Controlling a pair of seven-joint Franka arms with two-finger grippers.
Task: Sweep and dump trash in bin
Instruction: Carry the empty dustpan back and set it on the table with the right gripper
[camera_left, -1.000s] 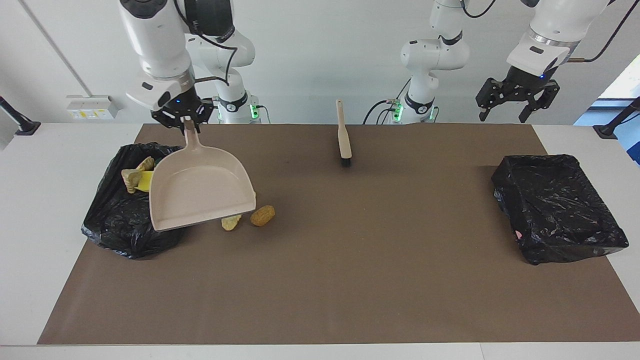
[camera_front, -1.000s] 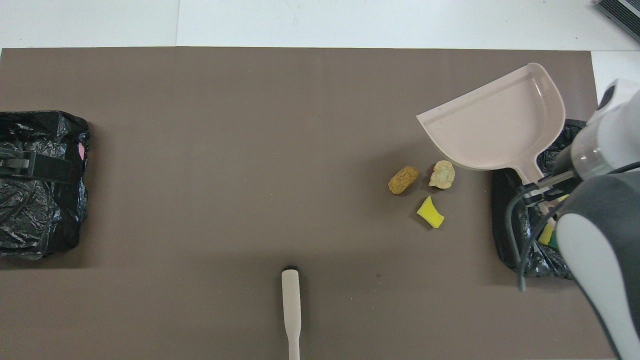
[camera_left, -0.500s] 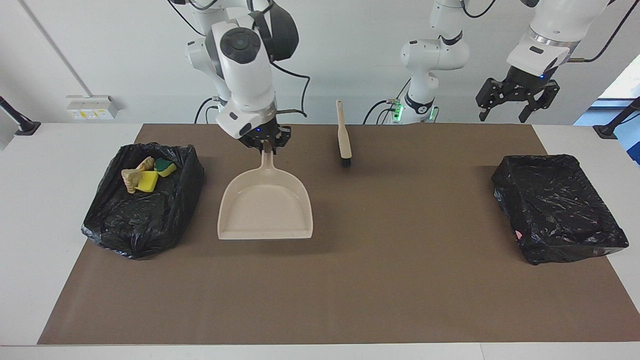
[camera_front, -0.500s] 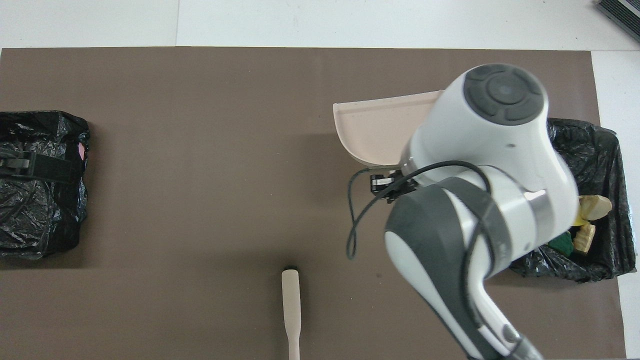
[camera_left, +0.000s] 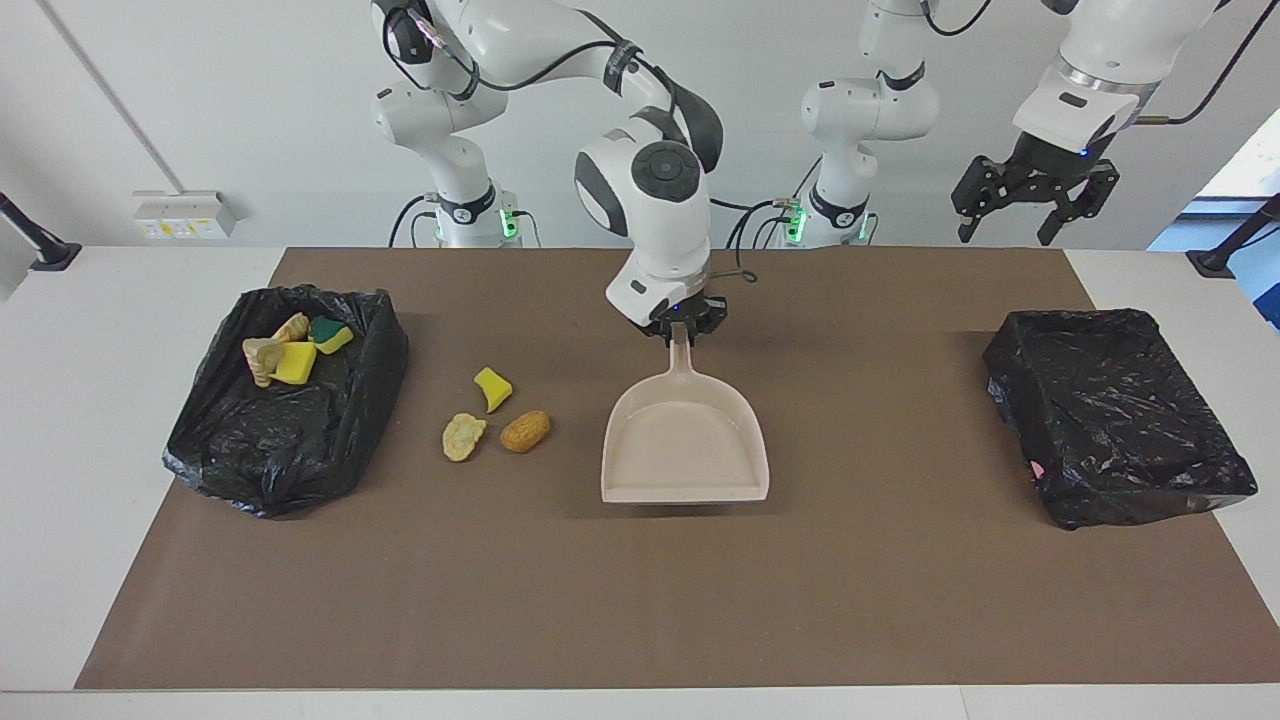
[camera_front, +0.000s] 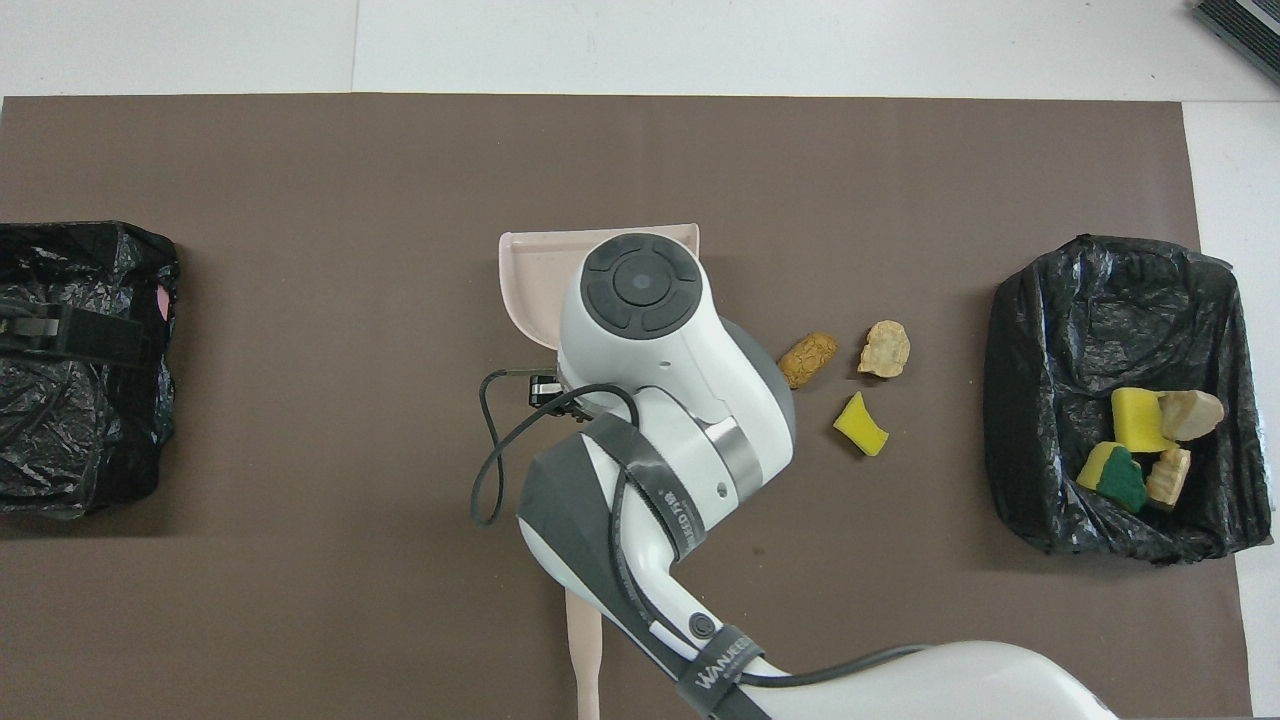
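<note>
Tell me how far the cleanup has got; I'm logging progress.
Done: four scraps lie in the black-lined bin at the right arm's end. In hand: the right gripper, jaws shut, holds the beige plastic dustpan by its handle mid-mat. Left: a yellow sponge bit, a pale crumbly chunk and a brown bread-like lump remain unswept.

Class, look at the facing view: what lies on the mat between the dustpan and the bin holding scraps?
Three loose scraps: a yellow sponge bit, a pale chunk and a brown lump lie between the dustpan and the bin. Both views show it.
</note>
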